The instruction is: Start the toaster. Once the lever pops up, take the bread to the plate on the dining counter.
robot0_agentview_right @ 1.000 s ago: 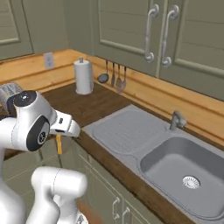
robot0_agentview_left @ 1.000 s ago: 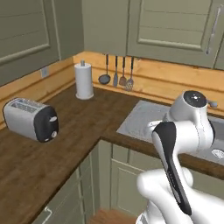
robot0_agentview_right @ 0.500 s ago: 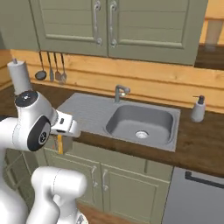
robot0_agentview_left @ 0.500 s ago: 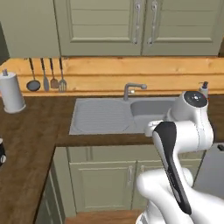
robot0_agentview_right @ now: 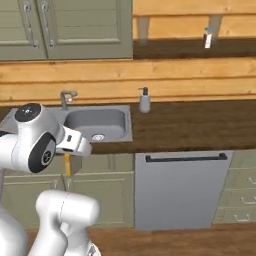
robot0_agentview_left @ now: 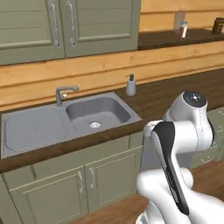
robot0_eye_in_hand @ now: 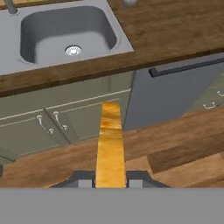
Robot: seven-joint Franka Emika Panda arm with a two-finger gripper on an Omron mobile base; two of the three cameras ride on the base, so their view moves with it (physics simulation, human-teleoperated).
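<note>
My gripper [robot0_eye_in_hand: 110,182] is shut on the bread [robot0_eye_in_hand: 110,142], a toasted golden-brown slice seen edge-on that sticks out between the two fingertips. In the right base view the same bread [robot0_agentview_right: 67,165] hangs as a thin orange strip under my hand, in front of the green-grey cabinet doors and above the floor. The toaster, the plate and the dining counter are out of view.
A wood-topped counter carries a grey sink [robot0_agentview_left: 94,113] with a faucet [robot0_agentview_left: 63,92] and a soap dispenser [robot0_agentview_right: 144,100]. To the right of the sink cabinets stands a grey dishwasher [robot0_agentview_right: 182,187]. A small bottle [robot0_agentview_left: 183,29] stands on the upper shelf. Below lies wooden floor [robot0_eye_in_hand: 175,153].
Both base views have swung right along the counter: the toaster and paper roll have left the picture, and the dishwasher came in. The bread stays in my gripper.
</note>
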